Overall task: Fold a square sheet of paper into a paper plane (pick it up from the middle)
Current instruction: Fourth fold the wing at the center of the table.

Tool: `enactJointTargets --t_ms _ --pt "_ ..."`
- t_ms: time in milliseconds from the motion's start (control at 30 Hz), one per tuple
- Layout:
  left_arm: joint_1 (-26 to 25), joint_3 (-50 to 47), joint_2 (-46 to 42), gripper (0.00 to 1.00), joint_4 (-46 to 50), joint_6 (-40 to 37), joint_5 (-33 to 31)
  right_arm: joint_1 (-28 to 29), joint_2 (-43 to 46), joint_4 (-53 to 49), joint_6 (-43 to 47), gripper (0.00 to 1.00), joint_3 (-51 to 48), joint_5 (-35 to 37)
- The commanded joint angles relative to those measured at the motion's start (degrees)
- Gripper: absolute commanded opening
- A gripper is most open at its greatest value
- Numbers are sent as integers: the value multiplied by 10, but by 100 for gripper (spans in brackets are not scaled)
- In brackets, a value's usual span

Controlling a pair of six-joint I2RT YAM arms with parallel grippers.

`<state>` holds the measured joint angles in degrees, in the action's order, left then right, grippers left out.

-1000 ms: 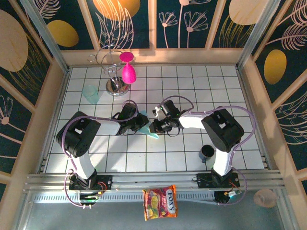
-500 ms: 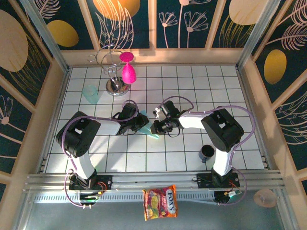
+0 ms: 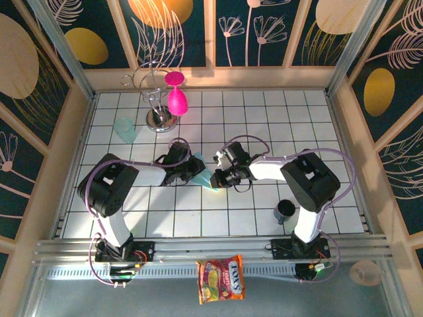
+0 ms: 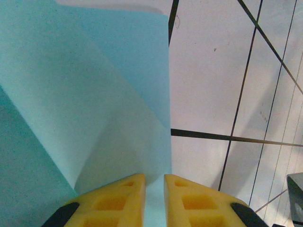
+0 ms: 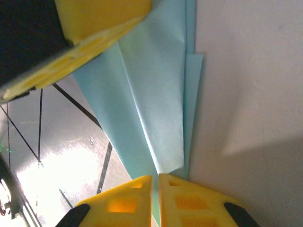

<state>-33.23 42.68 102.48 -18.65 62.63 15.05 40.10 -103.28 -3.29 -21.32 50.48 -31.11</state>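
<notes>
from above, the paper (image 3: 205, 176) lies near the middle of the tiled table (image 3: 264, 125), no longer a flat square. it is a narrow light-blue shape with a pointed end toward the near side. the left gripper (image 3: 196, 173) meets it from the left and the right gripper (image 3: 216, 178) from the right, and the two are almost touching over it. a pale cup (image 3: 124, 129) and the pink goblet (image 3: 176, 98) stand well apart at the far left.

in the left wrist view, the left gripper (image 4: 154, 198) has its jaws drawn nearly together, with a strip of paper (image 4: 90, 94) running down between them, so it is pinching the sheet. overlapping layers and a slanted crease show above the fingers (image 4: 113, 201).

in the right wrist view, the right gripper (image 5: 155, 196) is likewise closed on the paper's (image 5: 151, 109) narrow end. long lengthwise folds fan away from it, and one layer sticks out along the right edge. a yellow finger of the other gripper (image 5: 94, 23) sits just beyond.

as a judgement, the main lengthwise folds look done and the dart shape is mostly there. what seems left is pressing or finishing the last fold and letting go. i cannot tell whether the wings are complete.

against a second ago, the right arm has edged its gripper a little away from the left one, uncovering more of the paper. the left arm and the paper itself look unmoved.
</notes>
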Motion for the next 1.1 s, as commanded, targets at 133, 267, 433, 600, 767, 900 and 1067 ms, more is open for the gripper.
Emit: enactJointTargets --t_ms 133,267,433,600,767,900,1067 --pt "4 -10 15 20 41 -5 -15 -3 19 -61 -5 14 -25 -2" --pt "3 -11 13 20 38 -7 -13 -4 27 -63 -6 14 -30 -3" --pt "3 -11 10 21 35 -6 -11 -4 35 -68 -7 14 -38 -8" --pt "4 -11 11 20 35 -8 -10 -5 37 -69 -6 13 -46 2" --pt "4 -11 12 20 35 -8 -9 -5 39 -70 -8 14 -56 8" --pt "3 -10 12 20 32 -10 -6 -5 67 -70 -4 14 -60 14" --pt "3 -10 10 20 12 -21 13 -9 117 -26 -13 16 -48 25"
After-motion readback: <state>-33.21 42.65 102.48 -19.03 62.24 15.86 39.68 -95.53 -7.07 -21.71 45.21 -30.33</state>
